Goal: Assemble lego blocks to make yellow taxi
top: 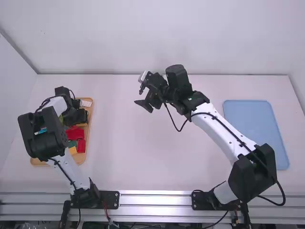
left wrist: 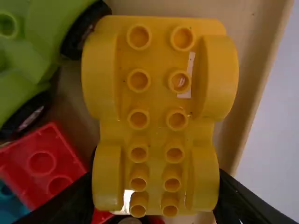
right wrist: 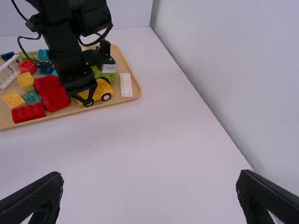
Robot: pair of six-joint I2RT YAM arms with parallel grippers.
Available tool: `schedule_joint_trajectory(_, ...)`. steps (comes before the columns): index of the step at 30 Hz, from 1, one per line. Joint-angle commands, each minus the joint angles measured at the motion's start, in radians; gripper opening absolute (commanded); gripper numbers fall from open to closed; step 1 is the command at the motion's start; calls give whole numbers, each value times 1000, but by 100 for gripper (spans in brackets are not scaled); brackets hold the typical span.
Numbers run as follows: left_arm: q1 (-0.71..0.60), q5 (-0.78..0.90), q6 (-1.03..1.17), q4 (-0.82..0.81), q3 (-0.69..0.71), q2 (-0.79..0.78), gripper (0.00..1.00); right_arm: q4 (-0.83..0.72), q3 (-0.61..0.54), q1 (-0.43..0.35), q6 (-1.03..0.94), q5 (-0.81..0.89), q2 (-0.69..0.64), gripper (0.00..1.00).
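In the high view, my left gripper [top: 80,117] is low over the tray at the table's left. The yellow car base [left wrist: 156,112] lies between its fingers, and in the left wrist view the left gripper [left wrist: 155,189] is closing on the base's narrower end. Two rows of studs face the camera. From the right wrist view, the yellow car base [right wrist: 99,91] has black wheels with white hubs; whether it touches the tray, I cannot tell. My right gripper [top: 139,97] is above the middle of the table, and the right gripper [right wrist: 149,182] stands open with nothing between its fingers.
The wooden tray [right wrist: 133,85] also holds a green wheeled piece [left wrist: 35,51], a red block [left wrist: 42,161], a white plate [right wrist: 126,85] and several other blocks. A blue mat [top: 257,129] lies at the table's right. Walls border the table's back and sides.
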Motion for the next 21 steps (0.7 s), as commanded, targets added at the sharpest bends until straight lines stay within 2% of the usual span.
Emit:
schedule_joint_trajectory(1, 0, -8, 17, -1, -30, 4, 63, -5, 37, -1, 6, 0, 8, 99)
schedule_joint_trajectory(14, 0, -7, 55, 39, -31, 4, 57, -25, 37, -3, 2, 21, 8, 99)
schedule_joint_trajectory(21, -1, -8, 18, 19, -9, 4, 46, -42, 37, -29, -8, 21, 8, 99)
